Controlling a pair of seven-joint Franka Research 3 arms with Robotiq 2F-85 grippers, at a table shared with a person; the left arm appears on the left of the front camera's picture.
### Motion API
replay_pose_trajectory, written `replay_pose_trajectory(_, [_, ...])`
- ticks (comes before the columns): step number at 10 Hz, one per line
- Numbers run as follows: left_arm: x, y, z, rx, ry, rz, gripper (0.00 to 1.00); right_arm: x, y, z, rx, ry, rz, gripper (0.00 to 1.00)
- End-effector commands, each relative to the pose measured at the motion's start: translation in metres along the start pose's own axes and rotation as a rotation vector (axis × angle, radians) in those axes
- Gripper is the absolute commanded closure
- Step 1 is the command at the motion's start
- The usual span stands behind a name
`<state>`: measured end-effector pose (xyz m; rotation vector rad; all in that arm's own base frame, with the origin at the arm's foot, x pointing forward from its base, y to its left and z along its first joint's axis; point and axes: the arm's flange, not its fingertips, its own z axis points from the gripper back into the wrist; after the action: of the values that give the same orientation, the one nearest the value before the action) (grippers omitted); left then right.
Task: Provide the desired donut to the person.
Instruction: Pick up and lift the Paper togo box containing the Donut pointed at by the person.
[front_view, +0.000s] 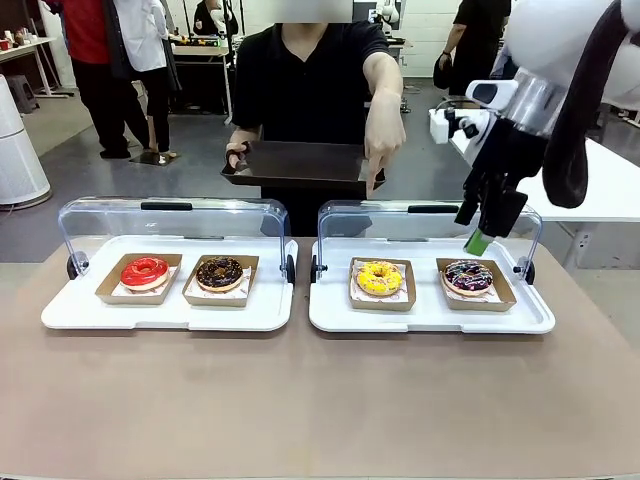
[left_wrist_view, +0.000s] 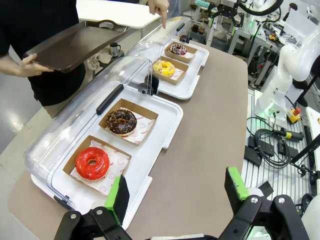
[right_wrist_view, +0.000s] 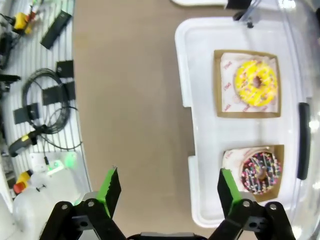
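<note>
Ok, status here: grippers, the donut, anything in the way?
Left gripper open, empty. Right gripper open, above the right tray. Person's hand points toward yellow donut, untouched. Lid up, nothing blocking.

Bright, even overhead light, glare on the clear lids, wrist views bend at edges.

floor: grey | tabletop: brown | far right: white table | light: bright, even

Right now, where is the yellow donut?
Front view: the yellow donut sits in the right tray's left box, beside the sprinkled donut, below the person's pointing hand.
</note>
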<state>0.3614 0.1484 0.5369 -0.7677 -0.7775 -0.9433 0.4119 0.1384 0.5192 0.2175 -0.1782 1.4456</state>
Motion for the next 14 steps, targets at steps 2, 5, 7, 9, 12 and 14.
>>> replay_pose_trajectory(2, [0.001,0.0,0.001,-0.003,-0.016,-0.013,0.0,-0.002,0.006,-0.021,0.012,-0.002,-0.013,0.0])
replay_pose_trajectory(5, [0.001,0.0,0.001,-0.003,-0.016,-0.013,0.0,0.002,0.002,-0.01,-0.002,0.002,0.007,0.0])
replay_pose_trajectory(7, [0.001,0.0,0.001,-0.003,-0.016,-0.013,0.0,0.002,0.002,-0.01,-0.002,0.002,0.007,0.0])
replay_pose_trajectory(9, [0.001,0.0,0.001,-0.003,-0.016,-0.013,0.0,0.002,0.002,-0.01,-0.002,0.002,0.007,0.0])
replay_pose_trajectory(12, [0.001,0.0,0.001,-0.003,-0.016,-0.013,0.0,0.014,0.011,-0.024,-0.113,0.039,0.015,0.0])
replay_pose_trajectory(14, [0.001,0.0,0.001,-0.003,-0.016,-0.013,0.0,0.037,0.012,-0.056,-0.192,0.105,-0.022,0.0])
